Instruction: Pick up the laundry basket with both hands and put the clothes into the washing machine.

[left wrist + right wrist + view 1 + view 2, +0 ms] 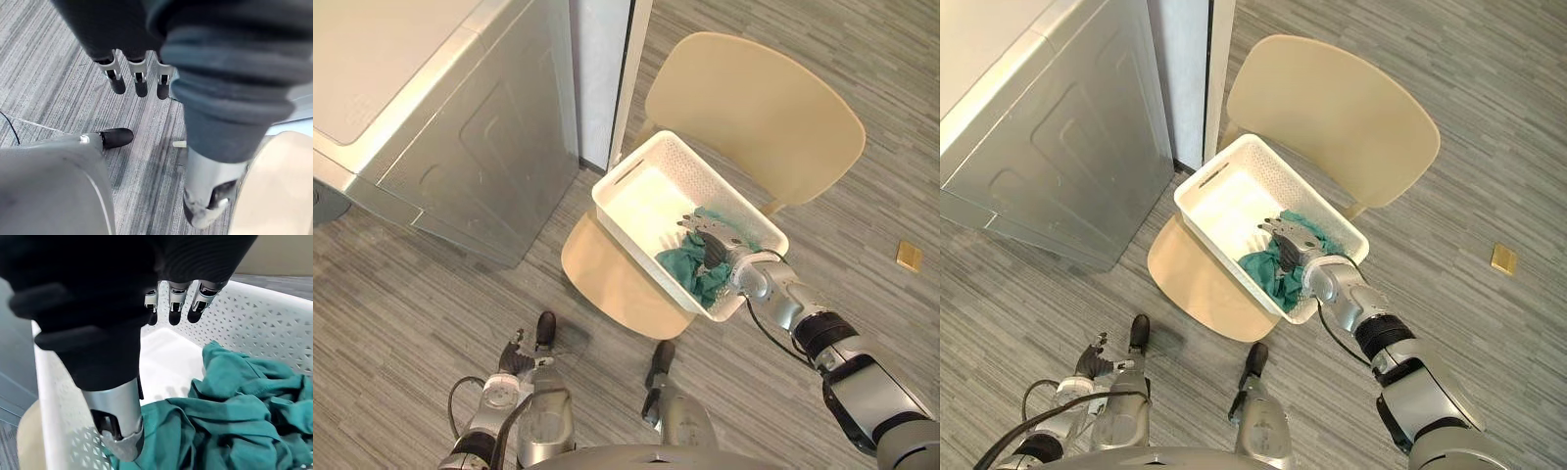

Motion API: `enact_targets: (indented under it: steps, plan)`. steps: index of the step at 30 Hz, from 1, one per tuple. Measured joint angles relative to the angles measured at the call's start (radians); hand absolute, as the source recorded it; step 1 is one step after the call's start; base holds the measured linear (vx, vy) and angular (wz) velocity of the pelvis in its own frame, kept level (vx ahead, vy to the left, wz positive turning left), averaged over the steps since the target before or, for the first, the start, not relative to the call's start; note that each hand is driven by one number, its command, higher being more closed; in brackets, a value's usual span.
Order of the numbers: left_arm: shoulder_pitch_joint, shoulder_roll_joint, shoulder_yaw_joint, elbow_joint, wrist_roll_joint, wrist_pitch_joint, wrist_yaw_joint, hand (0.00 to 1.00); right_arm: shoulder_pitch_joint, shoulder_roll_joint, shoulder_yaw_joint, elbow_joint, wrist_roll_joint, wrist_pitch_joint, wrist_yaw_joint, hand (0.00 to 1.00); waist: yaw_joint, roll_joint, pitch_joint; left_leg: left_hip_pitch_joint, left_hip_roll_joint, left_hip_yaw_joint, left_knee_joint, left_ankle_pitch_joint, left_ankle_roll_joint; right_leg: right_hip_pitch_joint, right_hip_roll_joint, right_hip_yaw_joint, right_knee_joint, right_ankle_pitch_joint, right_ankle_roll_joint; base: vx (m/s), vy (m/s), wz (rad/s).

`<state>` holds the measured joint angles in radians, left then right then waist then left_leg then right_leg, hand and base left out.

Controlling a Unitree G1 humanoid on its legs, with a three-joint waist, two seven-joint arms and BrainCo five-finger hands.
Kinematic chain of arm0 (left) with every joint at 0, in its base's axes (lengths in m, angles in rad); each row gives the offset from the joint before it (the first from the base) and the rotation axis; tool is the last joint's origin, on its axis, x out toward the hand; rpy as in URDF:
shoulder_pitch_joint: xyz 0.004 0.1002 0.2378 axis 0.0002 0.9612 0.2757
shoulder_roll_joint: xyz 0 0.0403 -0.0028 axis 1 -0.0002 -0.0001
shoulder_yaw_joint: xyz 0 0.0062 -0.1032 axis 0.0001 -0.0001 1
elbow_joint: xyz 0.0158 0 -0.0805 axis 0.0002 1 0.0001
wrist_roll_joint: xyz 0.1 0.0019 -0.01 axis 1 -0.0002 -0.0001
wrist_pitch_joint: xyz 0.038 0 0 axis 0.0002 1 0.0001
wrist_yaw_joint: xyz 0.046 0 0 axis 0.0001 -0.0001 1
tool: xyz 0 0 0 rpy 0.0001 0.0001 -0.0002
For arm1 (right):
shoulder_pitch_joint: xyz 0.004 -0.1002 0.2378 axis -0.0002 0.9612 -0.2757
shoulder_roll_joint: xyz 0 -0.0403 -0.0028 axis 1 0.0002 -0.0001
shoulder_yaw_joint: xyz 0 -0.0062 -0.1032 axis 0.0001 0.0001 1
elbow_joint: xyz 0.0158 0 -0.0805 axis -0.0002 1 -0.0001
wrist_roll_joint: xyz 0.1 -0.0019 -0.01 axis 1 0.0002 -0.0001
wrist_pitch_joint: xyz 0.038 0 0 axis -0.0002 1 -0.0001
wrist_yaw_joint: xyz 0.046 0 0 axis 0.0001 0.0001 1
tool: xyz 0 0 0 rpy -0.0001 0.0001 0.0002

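Note:
A white perforated laundry basket (641, 178) stands on the seat of a pale wooden chair (759, 108). Crumpled teal clothes (685, 266) lie in its near right corner, also visible as teal cloth (234, 421). My right hand (710, 242) hovers just over the clothes inside the basket, fingers (171, 301) straight and open, holding nothing. My left hand (516, 358) hangs low near the floor at the lower left, fingers (139, 81) straight, empty. The silver washing machine (460, 127) stands at the upper left.
A white door frame (626, 69) runs between the washing machine and the chair. A small tan block (908, 256) lies on the grey striped floor at the right. Open floor (391, 294) lies in front of the machine.

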<state>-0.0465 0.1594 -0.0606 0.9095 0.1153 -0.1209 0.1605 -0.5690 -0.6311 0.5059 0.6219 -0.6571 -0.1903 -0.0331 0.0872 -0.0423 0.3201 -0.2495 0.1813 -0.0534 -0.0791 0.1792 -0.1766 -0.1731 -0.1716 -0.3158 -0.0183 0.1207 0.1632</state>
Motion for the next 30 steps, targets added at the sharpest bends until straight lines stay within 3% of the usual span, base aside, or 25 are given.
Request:
enact_targets:
  steps: [7,11,25,30]
  plan:
    - [-0.001,0.000,-0.004,-0.038,0.006,0.001,0.011,0.00,-0.045,-0.001,-0.012,0.070,-0.026,0.040,-0.034,0.00,0.000,0.015,0.035,-0.027,-0.001,0.002,0.000,0.012,0.003,-0.028,0.000,0.004,-0.006,0.017,-0.004,-0.04,-0.003,-0.03]
    - [-0.004,0.000,-0.021,-0.065,0.007,0.001,0.015,0.00,-0.046,0.001,-0.023,0.098,-0.098,0.045,-0.043,0.00,0.000,0.031,0.056,-0.041,-0.002,-0.002,0.000,0.017,0.003,-0.038,0.000,0.003,-0.008,0.021,-0.005,-0.03,-0.004,0.03]
    - [-0.043,-0.002,-0.080,-0.147,0.004,0.001,0.023,0.00,-0.140,0.017,-0.045,0.273,-0.175,0.087,-0.082,0.00,-0.006,0.074,0.123,-0.119,-0.005,-0.004,-0.001,0.039,0.007,-0.118,-0.004,0.003,-0.001,0.039,-0.008,-0.03,-0.005,-0.01]
    - [-0.050,-0.004,-0.080,-0.159,-0.004,0.002,0.037,0.00,-0.188,0.006,-0.043,0.299,-0.175,0.108,-0.081,0.00,-0.002,0.075,0.126,-0.158,-0.005,-0.003,-0.001,0.045,0.008,-0.160,-0.006,0.004,0.009,0.042,-0.010,-0.05,-0.010,0.00]
